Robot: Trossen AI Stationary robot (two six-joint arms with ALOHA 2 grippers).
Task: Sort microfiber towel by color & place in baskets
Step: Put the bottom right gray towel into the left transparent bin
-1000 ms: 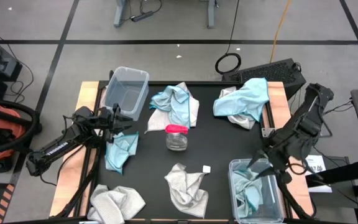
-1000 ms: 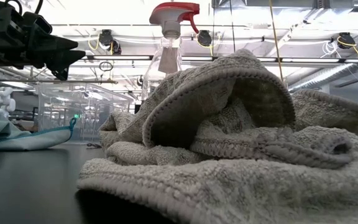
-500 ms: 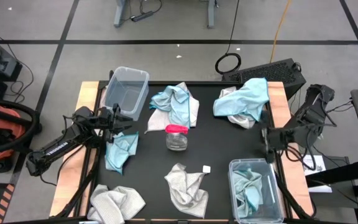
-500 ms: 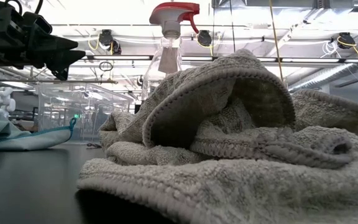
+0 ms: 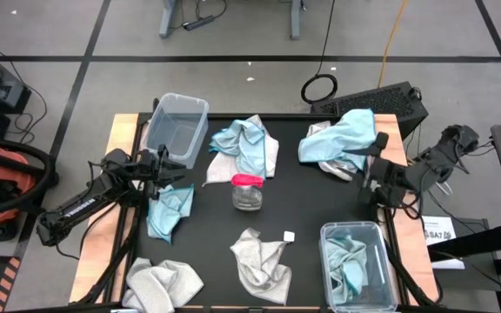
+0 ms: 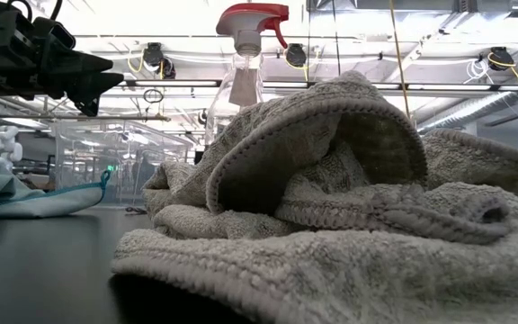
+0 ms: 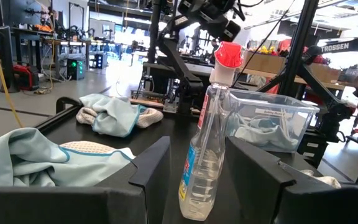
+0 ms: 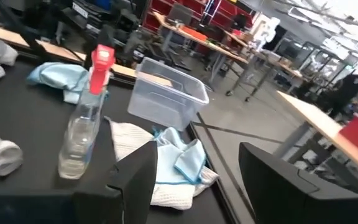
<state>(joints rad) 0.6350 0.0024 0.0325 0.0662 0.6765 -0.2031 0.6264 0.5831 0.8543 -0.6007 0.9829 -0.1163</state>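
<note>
Black matting covers the table [image 5: 307, 204] you are working over, with bare wood strips along its left and right edges and a grey workshop floor beyond. You have two clear rectangular plastic baskets: the one at the far-left corner [image 5: 177, 129] is empty, its long axis running from far edge to near edge, and the one at the near-right corner [image 5: 356, 264] lies the same way and holds light blue cloth. Light blue microfiber towels lie crumpled with no clear long axis: one heap mixed with pale grey-white cloth at the middle of the far edge [image 5: 245, 144], another such heap at the far-right corner [image 5: 341, 142], and a single blue one near the left edge [image 5: 169, 209]. Pale grey-white towels sit at the near-left corner [image 5: 163, 284] and at the middle of the near edge [image 5: 262, 259]. A clear spray bottle with a pink-red trigger top [image 5: 248, 191] stands at the table's centre. Your right gripper [image 5: 371, 180] hovers near the right edge, just beside the far-right heap, fingers spread apart and holding nothing. Your left gripper [image 5: 161, 168] hangs by the left edge above the single blue towel, fingers apart and empty.
</note>
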